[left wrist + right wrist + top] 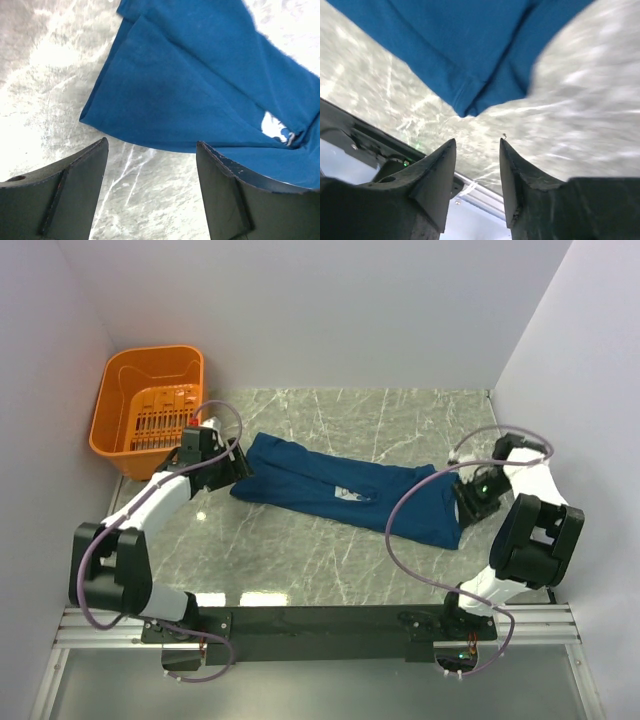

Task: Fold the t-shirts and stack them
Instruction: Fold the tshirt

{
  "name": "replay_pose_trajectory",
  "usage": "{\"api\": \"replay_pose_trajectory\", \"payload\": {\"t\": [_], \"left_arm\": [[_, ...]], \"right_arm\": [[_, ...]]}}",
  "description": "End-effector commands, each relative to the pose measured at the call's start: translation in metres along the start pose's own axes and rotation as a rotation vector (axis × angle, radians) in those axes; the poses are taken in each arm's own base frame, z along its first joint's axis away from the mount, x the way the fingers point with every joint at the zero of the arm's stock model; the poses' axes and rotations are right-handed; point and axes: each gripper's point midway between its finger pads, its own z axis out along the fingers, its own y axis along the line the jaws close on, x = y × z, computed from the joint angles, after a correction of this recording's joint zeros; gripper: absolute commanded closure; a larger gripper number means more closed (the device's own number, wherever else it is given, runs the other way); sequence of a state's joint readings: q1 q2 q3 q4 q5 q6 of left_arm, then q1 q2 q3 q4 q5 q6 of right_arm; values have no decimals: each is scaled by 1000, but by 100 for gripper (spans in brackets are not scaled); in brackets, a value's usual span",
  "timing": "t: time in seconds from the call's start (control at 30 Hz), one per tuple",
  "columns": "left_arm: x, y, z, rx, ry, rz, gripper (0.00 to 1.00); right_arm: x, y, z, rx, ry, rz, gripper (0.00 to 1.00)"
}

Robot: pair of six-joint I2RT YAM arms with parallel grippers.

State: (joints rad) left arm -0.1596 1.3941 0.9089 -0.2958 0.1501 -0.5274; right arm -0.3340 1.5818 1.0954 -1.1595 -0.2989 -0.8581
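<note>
From above, the navy t-shirt [340,490] lies in a long rumpled band across the middle of the marble counter [300,560]. The left gripper [240,468] sits at its left end and the right gripper [462,502] at its right end. An orange basket [112,410] stands apart in the far left corner.

In the left wrist view, the jaws are spread wide and empty, with the shirt's edge just beyond the tips. A scrap of white print [272,125] peeks out at the right.

In the right wrist view, the jaws are parted and hold nothing, with a shirt corner just ahead of them.
</note>
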Motion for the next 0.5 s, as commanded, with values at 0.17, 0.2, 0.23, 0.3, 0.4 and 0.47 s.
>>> {"api": "replay_pose_trajectory", "payload": {"t": [0.17, 0.2, 0.23, 0.3, 0.4, 0.47], "left_arm": [[-37, -22, 27, 61, -13, 18, 25], [-46, -26, 35, 62, -14, 18, 26], [-50, -26, 39, 59, -14, 18, 26], [-61, -29, 51, 53, -17, 18, 28], [-72, -29, 67, 33, -21, 16, 29], [-76, -29, 76, 28, -15, 15, 31]], "right_arm": [[-114, -24, -50, -36, -384, 171, 50], [-130, -22, -56, -76, -432, 236, 50], [-138, -27, -49, -103, -426, 280, 49], [-157, -39, -52, -98, -469, 356, 49], [-174, -56, -46, -96, -485, 411, 49], [-178, -63, -36, -112, -469, 437, 49]]}}
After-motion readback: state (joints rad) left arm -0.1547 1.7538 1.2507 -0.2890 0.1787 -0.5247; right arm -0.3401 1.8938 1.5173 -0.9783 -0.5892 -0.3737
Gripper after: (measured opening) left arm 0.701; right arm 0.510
